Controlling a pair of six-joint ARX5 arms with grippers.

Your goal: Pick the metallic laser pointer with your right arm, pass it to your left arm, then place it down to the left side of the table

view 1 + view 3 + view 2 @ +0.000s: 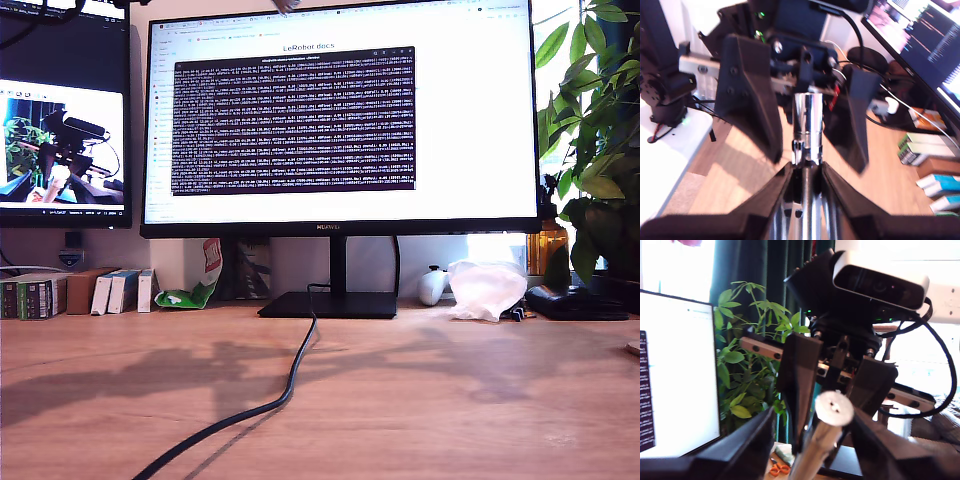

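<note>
The metallic laser pointer (807, 117) is a shiny silver cylinder held in the air, and my second gripper (806, 172) is shut on its body. My first gripper (817, 161) faces it with its jaws wide apart, one on each side of the pointer's far end. In the first wrist view the pointer's flat round end (835, 410) shows close up between my first gripper's spread fingers (745, 450). Behind it is the second arm, carrying a webcam (880, 285). Hardly anything of the arms or the pointer shows in the exterior view.
A black cable (285, 385) runs across the table from the monitor stand (330, 303). Small boxes (60, 292) line the back at the exterior view's left. A white crumpled bag (487, 288) and a potted plant (600, 150) stand at its right.
</note>
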